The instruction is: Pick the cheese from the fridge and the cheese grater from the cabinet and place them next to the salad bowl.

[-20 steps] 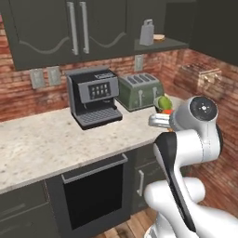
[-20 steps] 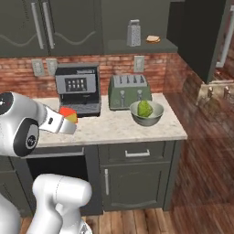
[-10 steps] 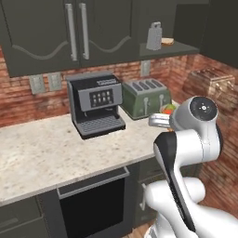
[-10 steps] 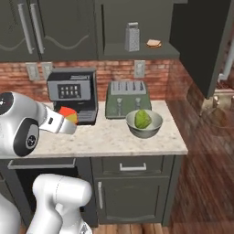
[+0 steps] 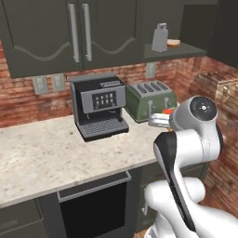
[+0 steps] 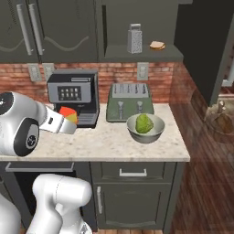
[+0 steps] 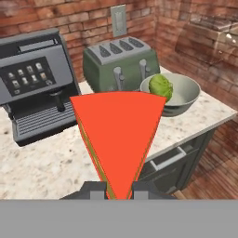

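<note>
The cabinet (image 6: 50,29) hangs over the speckled worktop (image 6: 109,144), with an open shelf beside its doors at 3 o'clock where the cheese grater (image 6: 134,39) stands upright next to a flat tan bread-like piece (image 6: 157,45). On the worktop a black coffee machine (image 6: 74,97) stands against the brick wall, and the green toaster (image 6: 130,101) is just beside it at 3 o'clock. The salad bowl (image 6: 145,127) with its lettuce ball sits in front of the toaster, near the right end of the worktop. The cheese (image 7: 120,139) is clamped between the fingers (image 7: 94,189) of the gripper (image 7: 117,190) — its narrow point goes down between them and the broad red face spreads toward the camera, so the long axis of the wedge stands up across the fingers. In the right base view the cheese is held above the worktop in front of the coffee machine. From the hand view the bowl lies at about 2 o'clock from the fingers — well apart, with bare worktop between. I judge that the coming move is a carry toward that side and a lowering beside the bowl; the grater is not yet taken from its shelf.
</note>
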You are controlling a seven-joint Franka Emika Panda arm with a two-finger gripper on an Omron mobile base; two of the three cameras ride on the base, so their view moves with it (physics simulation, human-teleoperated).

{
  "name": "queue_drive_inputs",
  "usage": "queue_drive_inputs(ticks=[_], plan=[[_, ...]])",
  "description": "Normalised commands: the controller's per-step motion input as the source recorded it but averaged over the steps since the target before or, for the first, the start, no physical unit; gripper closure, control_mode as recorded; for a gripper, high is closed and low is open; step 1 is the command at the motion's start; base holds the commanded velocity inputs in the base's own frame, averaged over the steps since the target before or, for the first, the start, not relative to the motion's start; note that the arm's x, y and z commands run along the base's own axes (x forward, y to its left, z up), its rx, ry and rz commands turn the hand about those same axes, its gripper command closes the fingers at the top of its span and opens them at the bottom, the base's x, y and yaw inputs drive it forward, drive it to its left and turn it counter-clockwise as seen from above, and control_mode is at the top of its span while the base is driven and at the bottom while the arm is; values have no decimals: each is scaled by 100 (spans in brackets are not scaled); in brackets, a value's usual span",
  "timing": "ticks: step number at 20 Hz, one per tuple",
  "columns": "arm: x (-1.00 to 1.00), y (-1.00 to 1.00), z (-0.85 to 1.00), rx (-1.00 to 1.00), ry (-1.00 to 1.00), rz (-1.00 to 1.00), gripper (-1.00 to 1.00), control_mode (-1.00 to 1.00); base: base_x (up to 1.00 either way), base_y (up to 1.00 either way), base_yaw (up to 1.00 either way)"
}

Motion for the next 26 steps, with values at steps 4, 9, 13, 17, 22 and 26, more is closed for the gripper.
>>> queue_drive_inputs(ticks=[4,9,13,17,22,26], plan=[[0,0,0,0,0,0,100,100,2,-29,1],[0,0,0,0,0,0,100,100,0,-33,0],[0,0,0,0,0,0,100,100,0,-31,0],[0,0,0,0,0,0,100,100,0,-34,1],[0,0,0,0,0,0,100,100,0,-41,0],[0,0,0,0,0,0,100,100,0,-36,0]])
